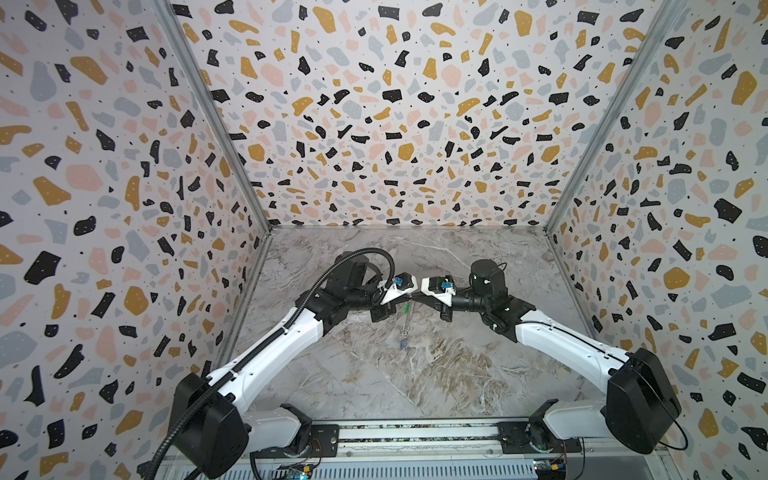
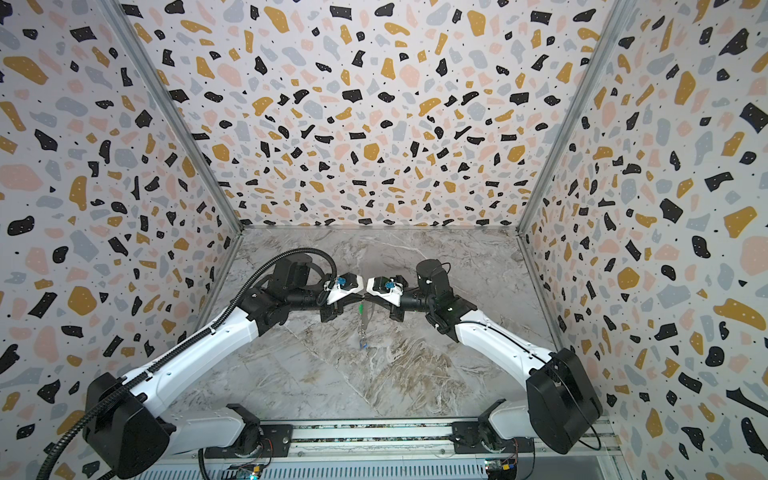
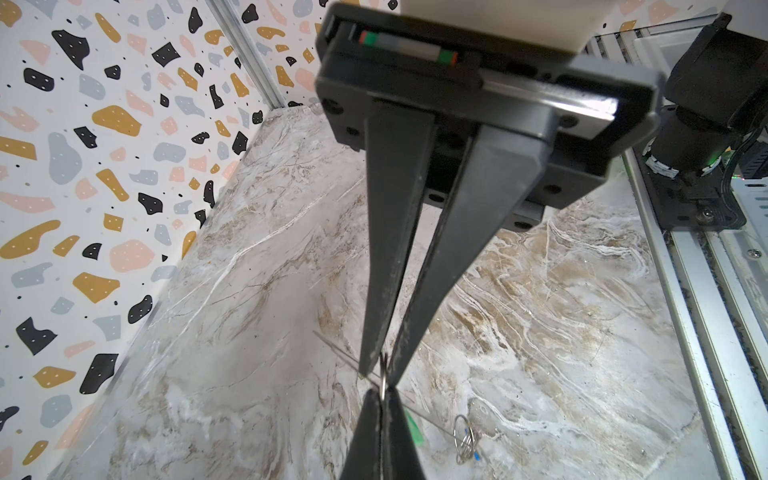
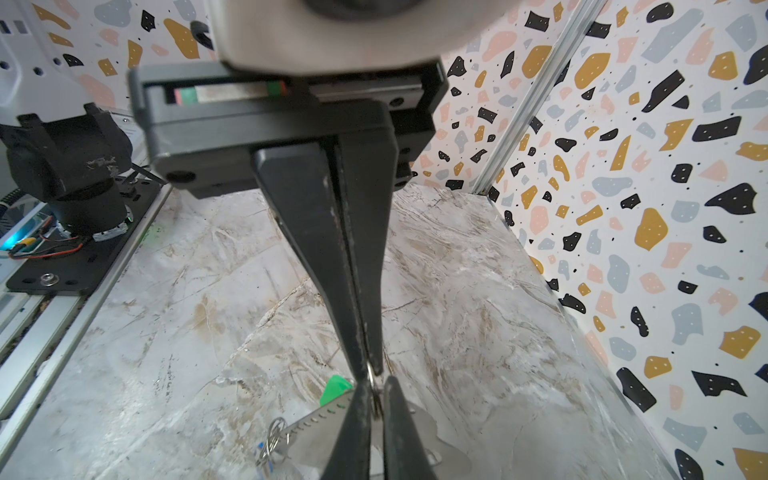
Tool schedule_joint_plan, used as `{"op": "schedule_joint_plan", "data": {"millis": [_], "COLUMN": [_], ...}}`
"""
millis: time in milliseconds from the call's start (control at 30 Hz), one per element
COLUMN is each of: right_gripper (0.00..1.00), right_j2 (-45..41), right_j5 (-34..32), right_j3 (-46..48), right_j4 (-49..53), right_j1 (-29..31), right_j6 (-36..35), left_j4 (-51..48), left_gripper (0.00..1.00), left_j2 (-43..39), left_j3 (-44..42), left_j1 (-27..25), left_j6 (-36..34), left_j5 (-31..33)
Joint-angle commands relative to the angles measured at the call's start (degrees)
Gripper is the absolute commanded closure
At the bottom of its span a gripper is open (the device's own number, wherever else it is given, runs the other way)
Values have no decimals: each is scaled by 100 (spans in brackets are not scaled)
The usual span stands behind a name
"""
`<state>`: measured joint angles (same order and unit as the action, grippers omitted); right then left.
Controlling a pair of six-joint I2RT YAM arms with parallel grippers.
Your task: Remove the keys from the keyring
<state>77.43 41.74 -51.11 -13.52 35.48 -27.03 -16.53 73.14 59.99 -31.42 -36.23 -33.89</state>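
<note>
Above the marble worktop (image 1: 436,374), tip to tip, left fingers (image 3: 380,291) clamp shut on one thin wire ring (image 4: 372,388); right fingers (image 4: 328,270) appear closed on its other side, likely to spread it. Below, the keyring plate (image 4: 318,417) dangles, green tag (image 4: 334,388) near the grip, blue tag (image 4: 261,451) lowest.

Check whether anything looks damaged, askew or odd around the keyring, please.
Nothing looks damaged or spilled. Only oddity: the left gripper and right gripper meet tip to tip, both pinching one wire ring of the keyring.
</note>
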Motion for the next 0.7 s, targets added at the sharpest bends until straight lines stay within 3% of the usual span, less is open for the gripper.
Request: {"op": "schedule_joint_plan", "data": {"millis": [0,233,300,367,500,667], "right_gripper": [92,100,100,100,100,100], "right_j2": [-8,-36,-52,-44,-89,-150], "right_j5": [132,221,295,361,457,492], "right_j3": [-27,37,119,196,534,1145], "right_j4": [152,-19,-267,-500,-1304,-2902], "right_j1": [-15,-11,-22,-25,-34,-72], "right_j6": [29,190,405,609,1123,1919], "left_j4": [120,151,214,572,1896,2569], "left_gripper": [100,100,75,67,65,67], "left_j2": [-37,-11,-56,-233,-660,-734], "left_j3": [158,95,33,-145,-886,-1299], "left_j1": [-40,-40,4,233,646,794], "left_j6": [-51,-140,-100,114,889,1346], "left_j5": [-125,-140,-112,-556,-997,-1438]}}
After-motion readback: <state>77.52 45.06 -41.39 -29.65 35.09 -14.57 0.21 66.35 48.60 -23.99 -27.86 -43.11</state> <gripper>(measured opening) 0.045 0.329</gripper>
